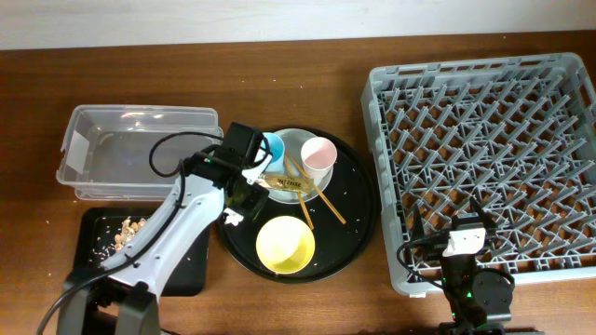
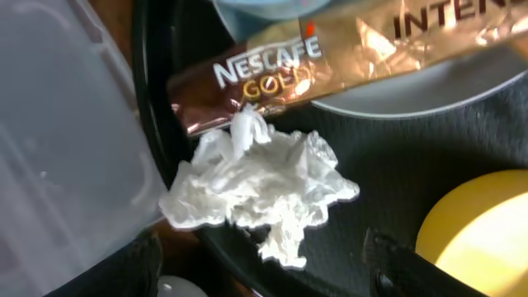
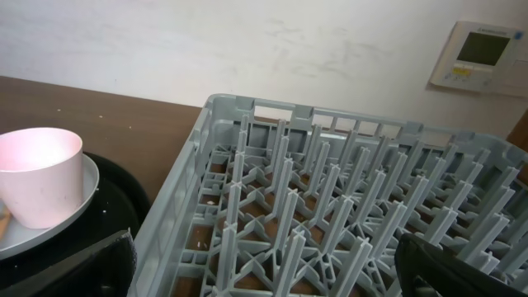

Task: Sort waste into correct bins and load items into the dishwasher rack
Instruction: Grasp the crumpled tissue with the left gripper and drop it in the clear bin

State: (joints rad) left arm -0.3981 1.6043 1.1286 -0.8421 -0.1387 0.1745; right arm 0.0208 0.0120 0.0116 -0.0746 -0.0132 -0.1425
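Closest to your left wrist camera lay one crumpled white napkin, resting on the left rim of the round black tray. It sat just beside the clear tub, and its top touched the end of the single brown-and-gold wrapper.

Your left pincer stood open. Its fingers were spread to either side of the napkin and gripped nothing. That arm reached up from the lower left across the flat black tray, where loose food scraps were scattered. Its wrist was bent down over the round tray's left edge.

On the round tray you had:
- one yellow bowl
- one pale plate
- one blue cup and one pink cup, both on the plate
- two wooden chopsticks, slanting off the plate

One grey dishwasher rack filled the right side of the tabletop. No dishes showed among its pegs.

Your right pincer was also open and held nothing. That arm sat low at the rack's near edge and pointed across the pegs.
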